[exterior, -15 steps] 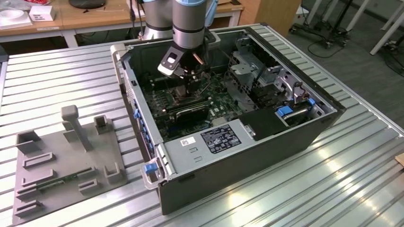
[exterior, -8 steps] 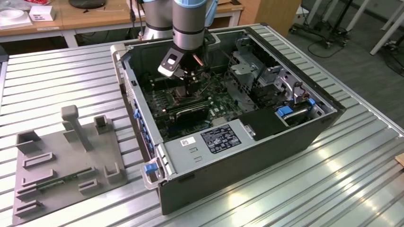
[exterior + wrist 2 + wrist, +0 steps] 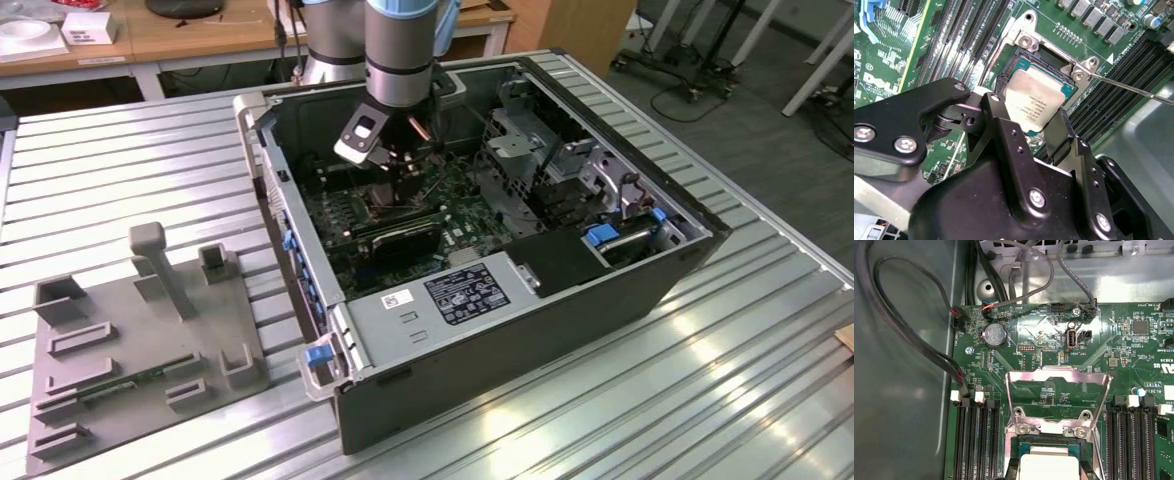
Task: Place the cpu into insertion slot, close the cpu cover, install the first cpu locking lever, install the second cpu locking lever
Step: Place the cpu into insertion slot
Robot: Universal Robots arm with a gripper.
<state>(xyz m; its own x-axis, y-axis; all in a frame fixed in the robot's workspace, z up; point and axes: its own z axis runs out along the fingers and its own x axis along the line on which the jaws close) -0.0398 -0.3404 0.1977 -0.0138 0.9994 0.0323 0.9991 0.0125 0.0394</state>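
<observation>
In the exterior view my gripper (image 3: 391, 165) reaches down into the open computer case (image 3: 641, 290), over the green motherboard. The second wrist view has the gripper (image 3: 1026, 107) shut on the cpu (image 3: 1036, 97), a pale silvery square chip. One black finger (image 3: 999, 125) presses each of two opposite edges. The cpu is held just above the insertion slot (image 3: 1054, 59), whose dark inside shows along one edge. In the first wrist view the cpu (image 3: 1049, 467) lies just below the cpu cover (image 3: 1054, 374), a silvery frame standing open on its hinge. A thin locking lever (image 3: 1134, 87) sticks out sideways.
Black memory slots (image 3: 976, 440) run along both sides of the socket. Black cables (image 3: 914, 340) loop over the case floor beside the board. A grey fixture plate (image 3: 134, 350) lies on the ribbed table at the exterior view's left. Drive cages (image 3: 561, 170) crowd the case's far side.
</observation>
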